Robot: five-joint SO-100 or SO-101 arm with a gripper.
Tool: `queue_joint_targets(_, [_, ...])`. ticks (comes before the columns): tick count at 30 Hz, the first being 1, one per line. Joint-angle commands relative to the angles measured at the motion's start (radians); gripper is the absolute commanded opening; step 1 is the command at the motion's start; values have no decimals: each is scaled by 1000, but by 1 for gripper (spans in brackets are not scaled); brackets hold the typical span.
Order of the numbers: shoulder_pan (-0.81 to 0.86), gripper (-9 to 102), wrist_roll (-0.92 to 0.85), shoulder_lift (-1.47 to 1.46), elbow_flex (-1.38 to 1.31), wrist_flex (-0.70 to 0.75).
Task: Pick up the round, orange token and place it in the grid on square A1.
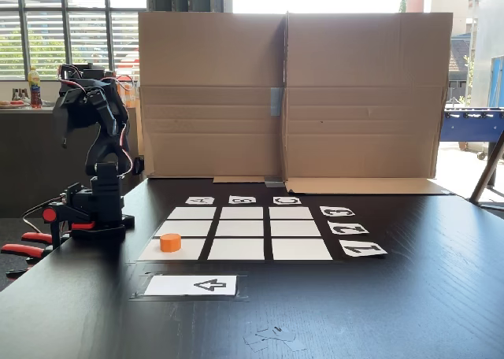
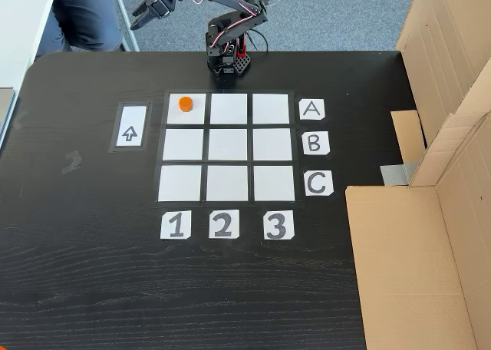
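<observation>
Black desk (image 2: 92,288) already shows the token (image 2: 185,103) on square A1 (image 2: 186,113); the folded-back gripper (image 2: 146,8), width unclear, risks nudging it off by reaching again.

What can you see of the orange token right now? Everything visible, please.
The orange token is a small, short puck, bright orange and plastic-looking, roughly round. It lies flat on square A1, the white corner rectangle where row A meets column 1, near that square's far edge in the view from above; in the view across the table it sits on the nearest left square. Only the paper touches it. The gripper is folded back off the grid, well clear of it.
</observation>
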Motion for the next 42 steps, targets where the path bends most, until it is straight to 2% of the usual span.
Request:
queue_joint_targets(1, [71,26,-26,98,60,6])
queue_joint_targets(14, [250,15,-37,385,357,5])
queue_joint_targets(24, [305,6,-40,522,549,-8])
queue_joint_targets(42, [400,3,-83,657,799,-77])
